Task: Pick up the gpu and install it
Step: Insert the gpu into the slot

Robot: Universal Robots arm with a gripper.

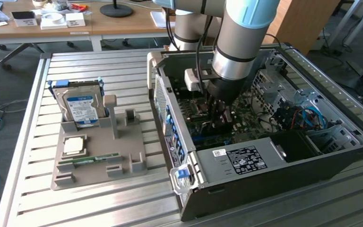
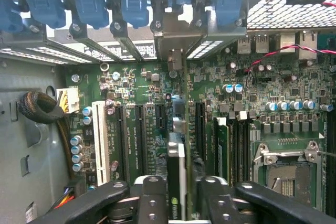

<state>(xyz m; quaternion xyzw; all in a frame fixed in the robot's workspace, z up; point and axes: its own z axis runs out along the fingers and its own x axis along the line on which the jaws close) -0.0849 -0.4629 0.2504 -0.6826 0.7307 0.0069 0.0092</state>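
The gpu (image 2: 176,174) appears edge-on in the wrist view, a thin dark card with a small green logo. It stands over the green motherboard (image 2: 142,85) among the long expansion slots. Its pale metal end bracket (image 2: 175,38) reaches the rear slot openings of the case. My gripper (image 2: 178,205) is part open around the card, one black finger (image 2: 149,200) on each side. In the exterior view my gripper (image 1: 220,116) is deep inside the open computer case (image 1: 282,170), just above the motherboard. I cannot tell whether the card is pressed fully into a slot.
A grey holder (image 1: 90,172) at the exterior view's left carries a hard drive (image 1: 82,108), a RAM stick (image 1: 93,159) and a CPU chip (image 1: 74,145). Inside the case are the power supply (image 1: 241,158), blue cables (image 1: 307,116), blue slot clips (image 2: 134,6), a white slot (image 2: 98,135) and the CPU socket (image 2: 286,169).
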